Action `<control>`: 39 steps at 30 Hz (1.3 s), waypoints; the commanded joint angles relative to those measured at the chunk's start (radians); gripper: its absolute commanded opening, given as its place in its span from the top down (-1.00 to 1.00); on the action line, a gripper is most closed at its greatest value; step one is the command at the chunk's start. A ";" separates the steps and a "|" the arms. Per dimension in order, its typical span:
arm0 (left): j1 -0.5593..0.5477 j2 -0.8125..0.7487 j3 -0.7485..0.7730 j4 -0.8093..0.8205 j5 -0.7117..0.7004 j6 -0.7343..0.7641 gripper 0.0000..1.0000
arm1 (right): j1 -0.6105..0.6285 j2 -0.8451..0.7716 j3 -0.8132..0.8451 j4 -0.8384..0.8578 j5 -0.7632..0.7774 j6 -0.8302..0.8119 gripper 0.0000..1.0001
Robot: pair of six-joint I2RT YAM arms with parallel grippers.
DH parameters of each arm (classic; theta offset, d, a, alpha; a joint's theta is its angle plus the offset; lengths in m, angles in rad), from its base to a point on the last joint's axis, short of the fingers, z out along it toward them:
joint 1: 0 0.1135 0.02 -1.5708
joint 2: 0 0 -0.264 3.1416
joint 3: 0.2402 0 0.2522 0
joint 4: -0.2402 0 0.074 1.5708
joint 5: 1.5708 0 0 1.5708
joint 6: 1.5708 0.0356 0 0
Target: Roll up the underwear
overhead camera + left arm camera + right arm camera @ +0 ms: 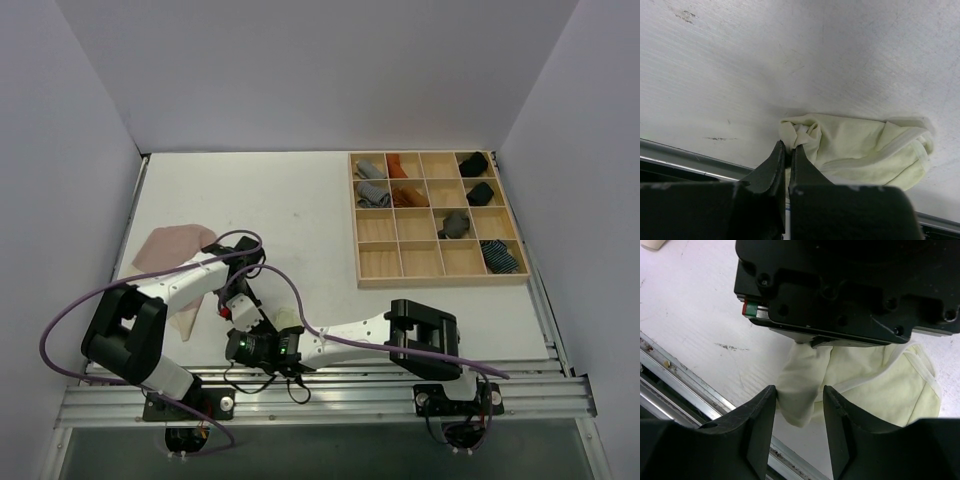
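yellow-green brief point(855, 145) at 7 o'clock on the table point(280, 200) — bunched, half-rolled at best. left gripper point(787, 147) closed at its corner, pinch unclear; right gripper point(799, 390) open, straddling a fold. pink brief point(170, 245) at 9 o'clock — flat, not yet rolled.

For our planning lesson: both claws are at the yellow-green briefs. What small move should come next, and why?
Probably close the right claw: its jaws stand open with a fold of the pale yellow-green briefs between them, while the left claw is shut at the cloth's edge.
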 commanded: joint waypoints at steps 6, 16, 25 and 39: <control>-0.012 0.022 0.040 -0.039 -0.007 -0.013 0.95 | 0.009 0.033 0.062 -0.062 0.028 -0.060 0.20; -0.012 0.051 0.038 -0.042 0.000 -0.013 0.95 | 0.009 0.093 0.102 -0.079 0.025 -0.037 0.23; 0.008 0.025 0.054 -0.066 0.017 -0.002 0.94 | -0.022 0.025 -0.068 -0.044 0.019 0.113 0.91; 0.149 -0.288 -0.112 0.163 0.201 0.078 0.00 | -0.120 -0.087 -0.711 0.706 -0.295 0.442 0.92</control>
